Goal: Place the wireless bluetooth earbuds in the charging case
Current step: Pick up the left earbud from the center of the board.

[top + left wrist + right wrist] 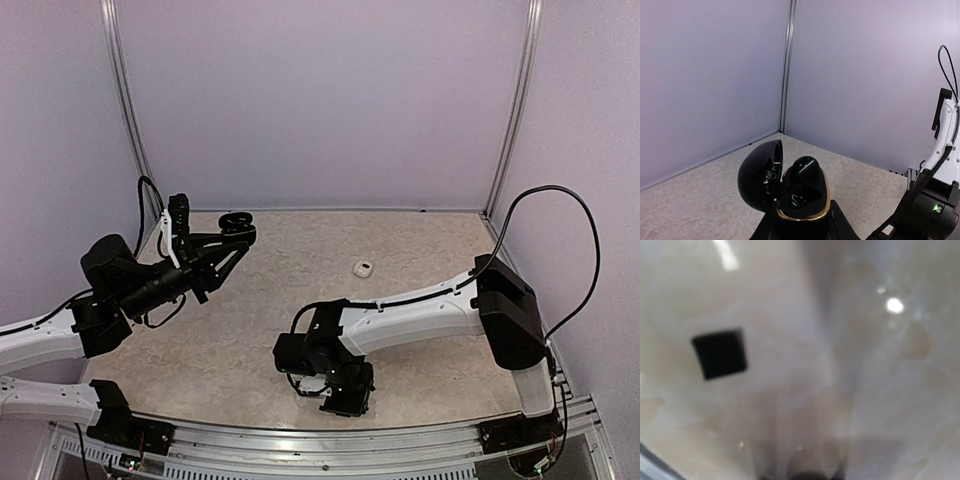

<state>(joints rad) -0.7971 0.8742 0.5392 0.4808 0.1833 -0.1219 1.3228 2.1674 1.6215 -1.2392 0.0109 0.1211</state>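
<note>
My left gripper (pixel 226 243) is shut on the black charging case (pixel 802 200), held up over the back left of the table. The case has a gold rim, and its lid (pixel 760 175) hangs open to the left. One black earbud (pixel 805 170) sits in the far socket; the near socket (pixel 799 196) looks dark and hollow. My right gripper (pixel 335 388) points straight down at the table by the near edge. Its wrist hides the fingers from above, and the right wrist view is too blurred to show the jaws or anything between them.
A small white piece (pixel 364 267), possibly a white earbud, lies on the beige table (pixel 420 250) right of centre. The right wrist view shows a black square mark (pixel 720 354) on the tabletop. Lilac walls close the back and sides, and a metal rail (pixel 330 440) runs along the front.
</note>
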